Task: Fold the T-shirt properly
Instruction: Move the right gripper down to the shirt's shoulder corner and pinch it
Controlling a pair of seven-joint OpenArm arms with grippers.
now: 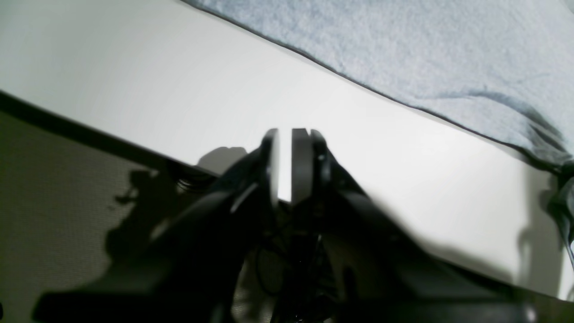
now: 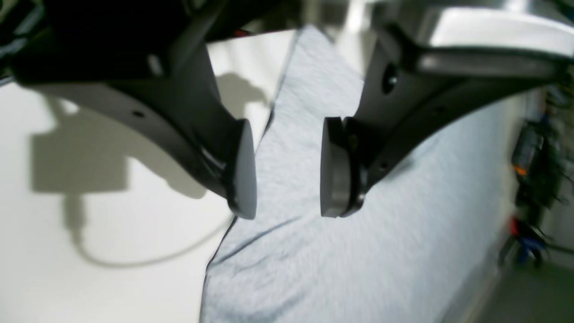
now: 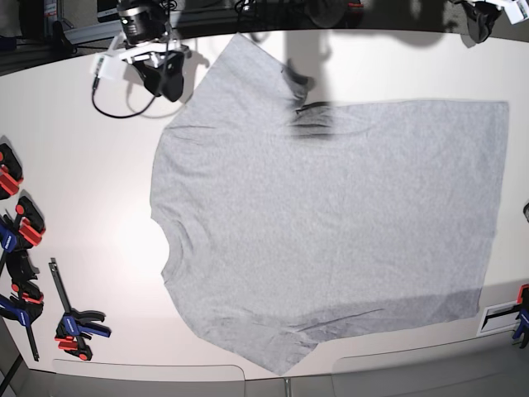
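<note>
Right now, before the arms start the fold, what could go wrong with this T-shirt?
1. The T-shirt lies skewed, with wrinkles near the top sleeve and the bottom sleeve, so a fold may come out crooked.
2. The right gripper is open above the sleeve edge; closing there may catch only one layer or slip off.
3. The left gripper is nearly shut over bare table, away from the cloth; it must open wider before any grasp.

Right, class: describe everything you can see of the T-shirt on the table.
The T-shirt is light heather-grey, soft knit by its look, plain on the side showing. It lies spread nearly flat on the white table, unfolded, neckline left and hem right in the base view, both short sleeves out. Slight wrinkles near the upper edge. Neither gripper holds it.
</note>
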